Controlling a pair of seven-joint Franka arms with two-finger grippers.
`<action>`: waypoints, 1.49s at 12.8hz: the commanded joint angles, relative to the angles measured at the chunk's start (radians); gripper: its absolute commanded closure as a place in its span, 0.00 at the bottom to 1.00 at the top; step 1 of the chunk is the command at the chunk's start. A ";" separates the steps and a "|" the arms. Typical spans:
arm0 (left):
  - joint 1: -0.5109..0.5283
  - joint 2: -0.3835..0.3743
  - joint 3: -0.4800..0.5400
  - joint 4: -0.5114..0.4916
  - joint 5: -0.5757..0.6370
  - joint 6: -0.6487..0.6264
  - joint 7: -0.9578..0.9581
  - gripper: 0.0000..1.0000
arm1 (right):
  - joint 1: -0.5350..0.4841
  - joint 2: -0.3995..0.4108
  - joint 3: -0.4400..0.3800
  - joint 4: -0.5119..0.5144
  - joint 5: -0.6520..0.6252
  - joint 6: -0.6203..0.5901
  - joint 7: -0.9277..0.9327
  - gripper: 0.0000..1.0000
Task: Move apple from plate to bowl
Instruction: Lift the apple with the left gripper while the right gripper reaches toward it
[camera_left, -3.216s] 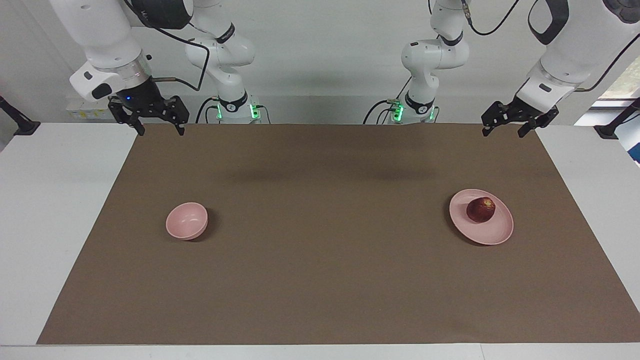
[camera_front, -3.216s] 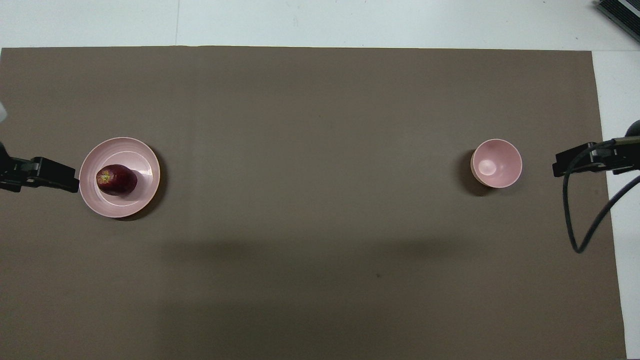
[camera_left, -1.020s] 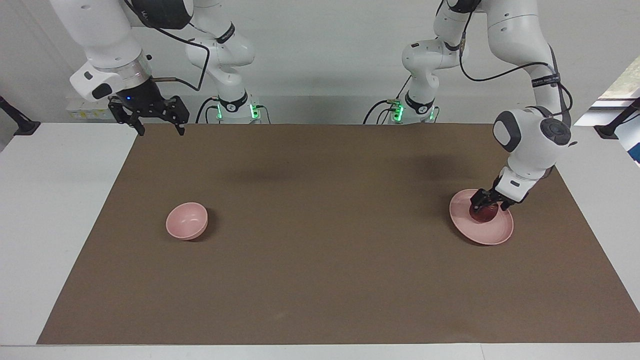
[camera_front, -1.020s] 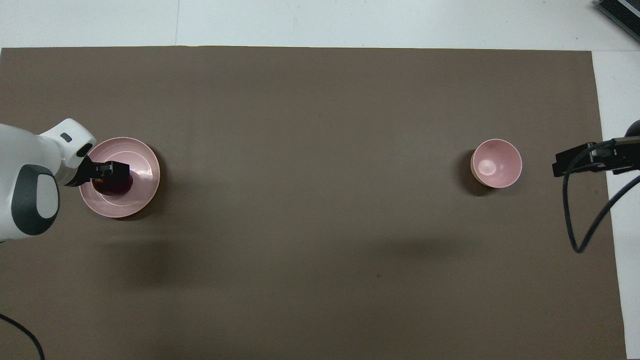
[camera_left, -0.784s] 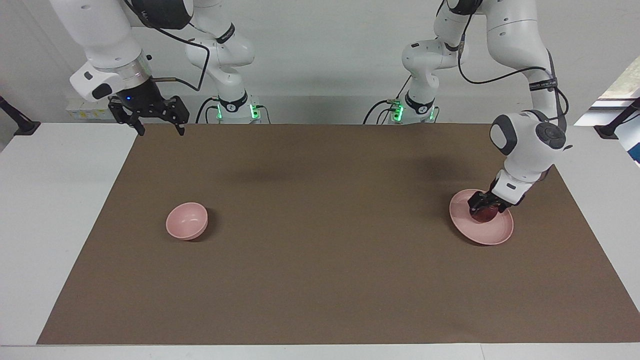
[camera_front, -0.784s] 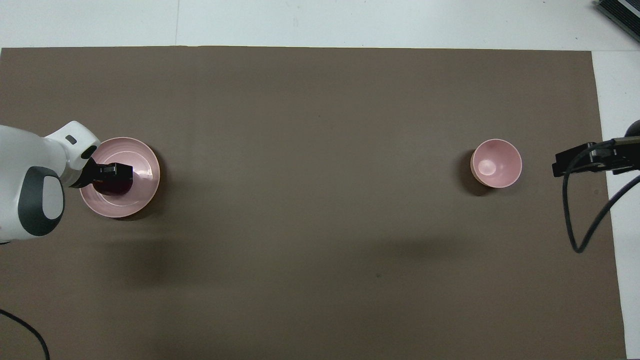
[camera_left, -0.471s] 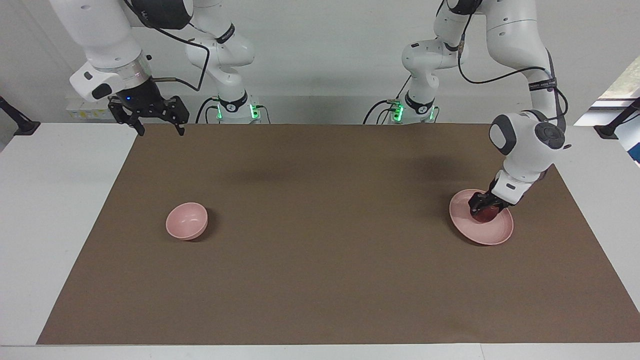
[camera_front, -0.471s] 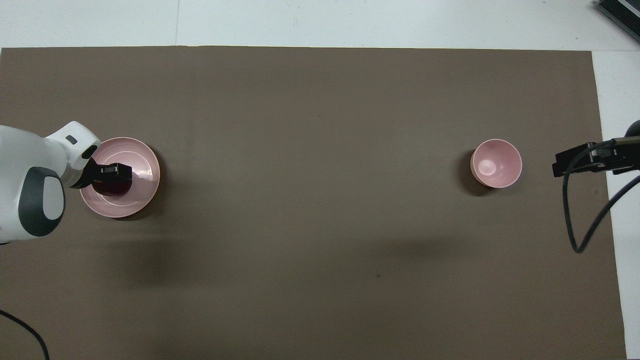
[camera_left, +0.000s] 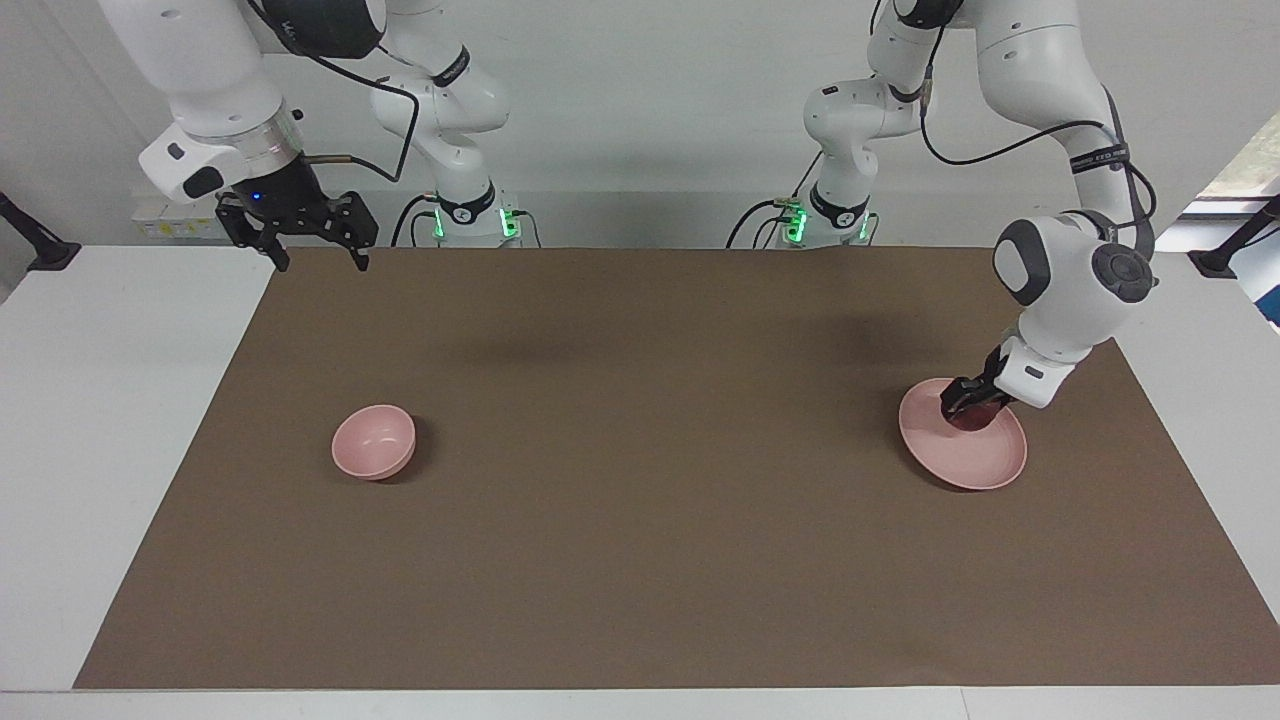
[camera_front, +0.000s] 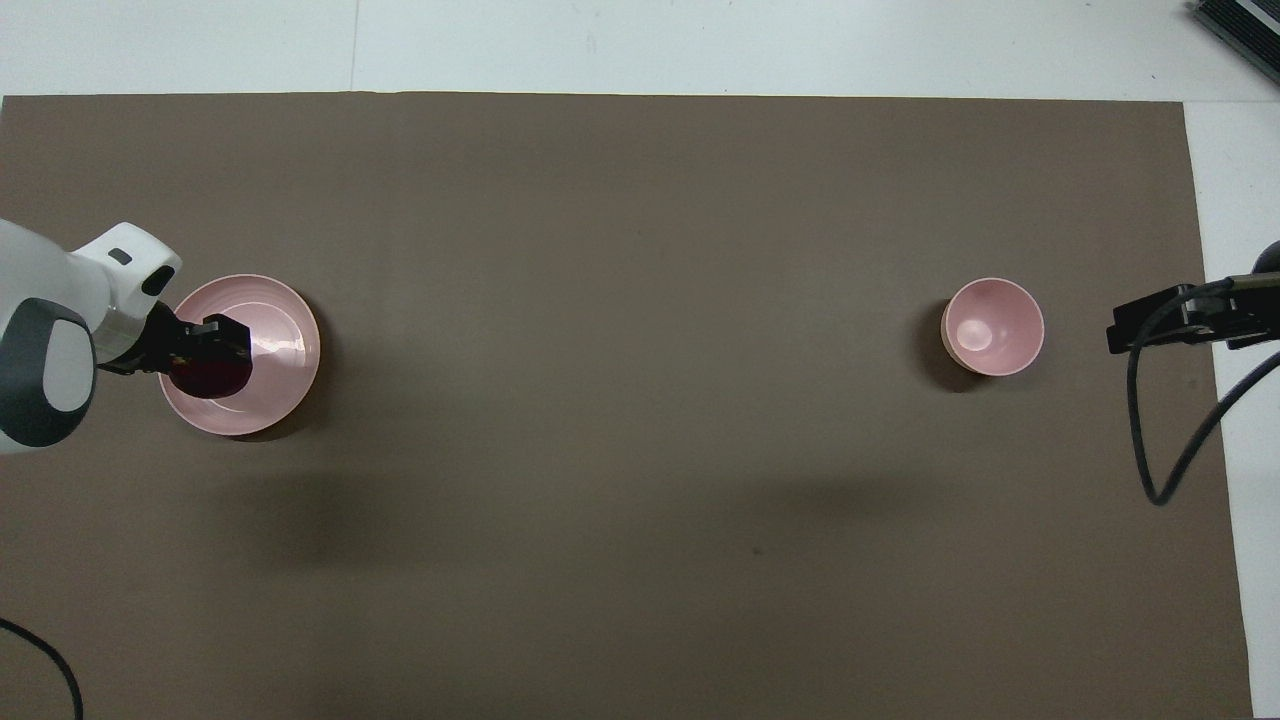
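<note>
The dark red apple (camera_left: 970, 417) is mostly hidden between the fingers of my left gripper (camera_left: 966, 408), which is shut on it at the pale pink plate (camera_left: 968, 460). From overhead the apple (camera_front: 210, 380) shows under the left gripper (camera_front: 215, 348), over the half of the plate (camera_front: 285, 345) toward the left arm's end of the table. Whether the apple still touches the plate I cannot tell. The small pink bowl (camera_left: 374, 460) stands empty toward the right arm's end, also seen from above as the bowl (camera_front: 1000, 300). My right gripper (camera_left: 318, 262) waits open over the mat's edge beside the bowl.
A brown mat (camera_left: 640, 520) covers the table between plate and bowl, with nothing else lying on it. The right gripper's tip (camera_front: 1112, 330) and its black cable (camera_front: 1150, 470) reach in at the mat's edge beside the bowl.
My left gripper has closed on the apple over the plate and has since shifted slightly with it toward the plate's edge at its own end. The right arm has not moved.
</note>
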 joint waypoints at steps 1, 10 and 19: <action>-0.004 0.002 -0.005 0.108 -0.027 -0.136 -0.157 1.00 | 0.003 -0.020 -0.014 -0.012 0.021 -0.028 -0.026 0.00; -0.070 0.054 -0.012 0.230 -0.445 -0.274 -0.677 1.00 | -0.020 -0.027 -0.016 -0.136 0.387 0.069 -0.018 0.00; -0.136 0.048 -0.153 0.262 -0.697 -0.259 -0.978 1.00 | 0.127 0.091 -0.011 -0.373 0.861 0.361 -0.303 0.00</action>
